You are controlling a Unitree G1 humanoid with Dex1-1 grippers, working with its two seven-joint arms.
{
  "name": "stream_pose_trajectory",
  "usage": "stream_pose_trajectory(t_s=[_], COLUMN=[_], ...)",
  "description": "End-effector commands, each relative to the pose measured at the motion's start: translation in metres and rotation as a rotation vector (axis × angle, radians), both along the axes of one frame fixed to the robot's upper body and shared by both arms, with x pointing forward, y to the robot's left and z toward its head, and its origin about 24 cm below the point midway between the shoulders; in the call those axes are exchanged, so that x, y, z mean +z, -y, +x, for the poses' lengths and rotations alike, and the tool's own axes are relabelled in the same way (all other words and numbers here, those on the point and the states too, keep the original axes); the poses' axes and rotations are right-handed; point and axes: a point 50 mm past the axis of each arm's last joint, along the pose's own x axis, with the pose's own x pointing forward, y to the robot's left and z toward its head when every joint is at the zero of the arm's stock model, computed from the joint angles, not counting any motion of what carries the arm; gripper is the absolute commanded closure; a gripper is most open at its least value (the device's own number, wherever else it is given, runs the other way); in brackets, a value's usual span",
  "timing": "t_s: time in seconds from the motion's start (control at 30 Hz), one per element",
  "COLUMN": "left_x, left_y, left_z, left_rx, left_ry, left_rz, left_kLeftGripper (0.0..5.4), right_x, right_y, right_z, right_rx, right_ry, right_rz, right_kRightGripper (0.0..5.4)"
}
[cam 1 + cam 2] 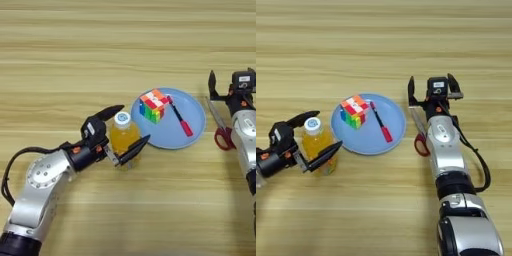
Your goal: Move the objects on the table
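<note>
- Light wooden table (75,60) with horizontal plank grain fills the frame.
- My left gripper (122,131) sits at centre left, fingers spread wide on either side of the orange-juice bottle (123,135), not clamped on it.
- That bottle stands upright, white cap up, just left of the blue plate (192,131).
- On the plate lie the puzzle cube (153,105) and the red-and-black pen (179,116).
- My right gripper (433,90) rests at the right, fingers apart, beside red-handled scissors (419,132).

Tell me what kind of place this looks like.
Probably a robot test bench: a bare wooden table holding only a juice bottle, a blue plate and scissors, with the left end effector around the bottle.
</note>
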Motion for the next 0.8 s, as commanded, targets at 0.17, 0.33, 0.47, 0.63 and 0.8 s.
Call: stream_pose_trajectory(t_s=[0.17,0.33,0.47,0.63,0.8], left_x=[-0.012,-0.018,-0.023,-0.027,-0.024], left_y=[0.006,0.005,0.001,-0.004,-0.008], left_z=[-0.001,0.006,0.013,0.020,0.025], left_rx=[-0.010,0.041,0.088,0.149,0.194], left_ry=[-0.027,-0.045,-0.064,-0.071,-0.058], left_rz=[0.028,0.030,0.031,0.031,0.002], left_kLeftGripper=[0.00,0.00,0.38,0.89,1.34], right_x=[0.007,0.007,0.007,0.007,0.007], right_y=[-0.004,-0.004,-0.004,-0.004,-0.003], right_z=[0.003,0.003,0.003,0.003,0.003], right_rx=[0.009,0.010,0.009,0.009,0.009], right_ry=[0.022,0.021,0.022,0.023,0.023], right_rz=[0.002,0.001,0.001,0.001,0.001], right_kRightGripper=[0.03,0.03,0.00,0.00,0.00])
